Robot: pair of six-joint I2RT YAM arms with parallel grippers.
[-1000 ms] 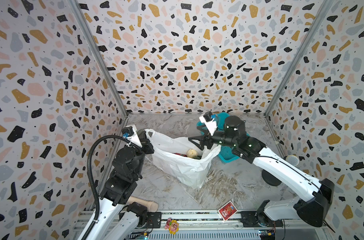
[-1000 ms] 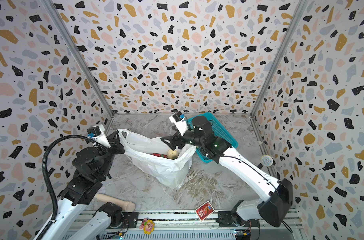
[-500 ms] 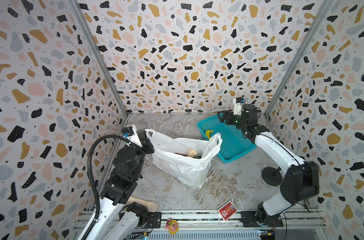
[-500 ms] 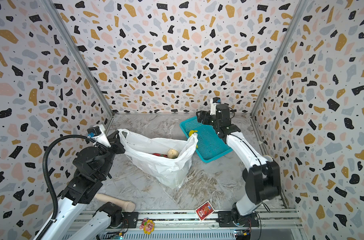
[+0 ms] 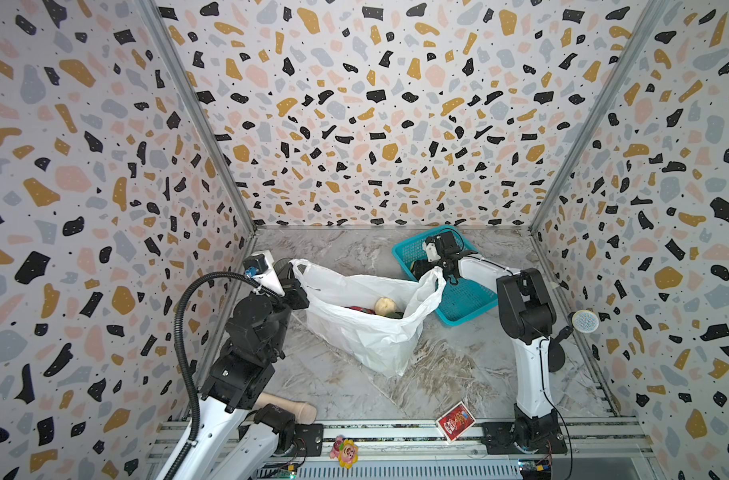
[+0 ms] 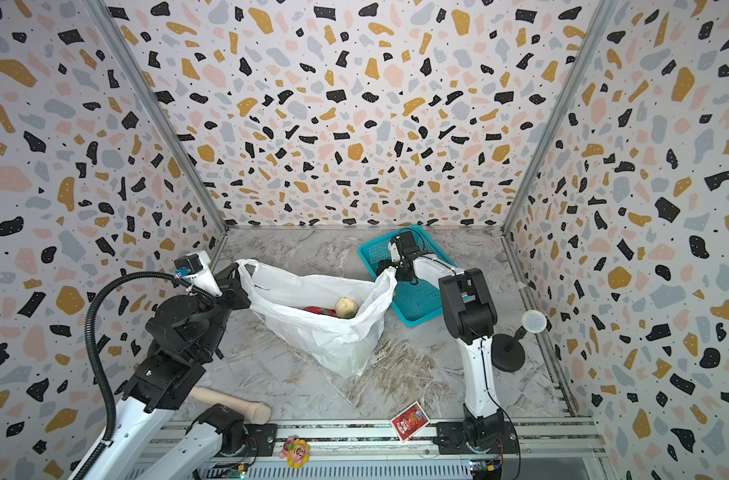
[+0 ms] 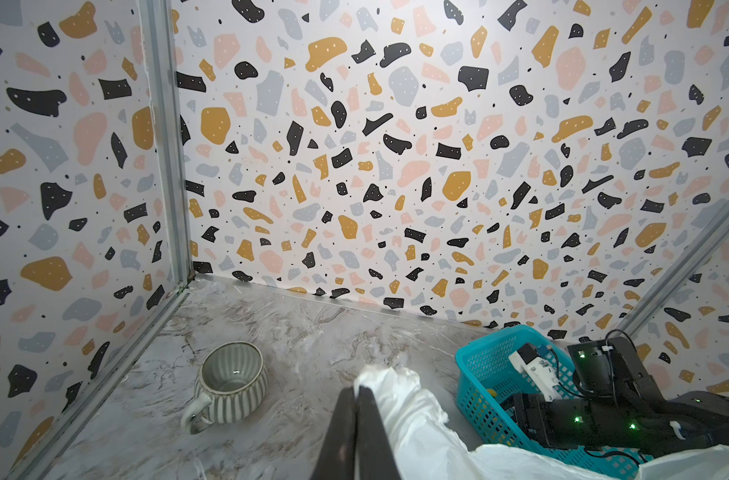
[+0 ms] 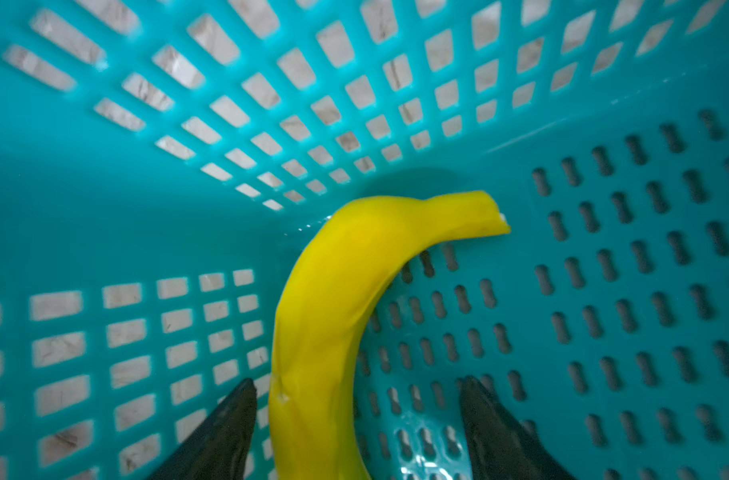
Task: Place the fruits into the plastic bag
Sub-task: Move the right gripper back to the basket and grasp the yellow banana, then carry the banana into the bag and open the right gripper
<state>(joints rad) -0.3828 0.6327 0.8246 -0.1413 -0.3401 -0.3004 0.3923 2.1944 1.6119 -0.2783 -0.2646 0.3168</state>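
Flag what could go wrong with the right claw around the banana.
1. The banana lies off-centre in the open right claw, close to one finger; closing may nudge it aside.
2. The loose handle of the plastic bag drapes beside that arm; lifting could snag it and tug the bag from the left claw.

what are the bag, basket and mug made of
Bag: thin white plastic film, crinkled, faintly translucent. Basket: rigid teal moulded plastic, glossy, with grid holes. Mug: probably glazed ceramic, given its ribbed, shiny grey wall.
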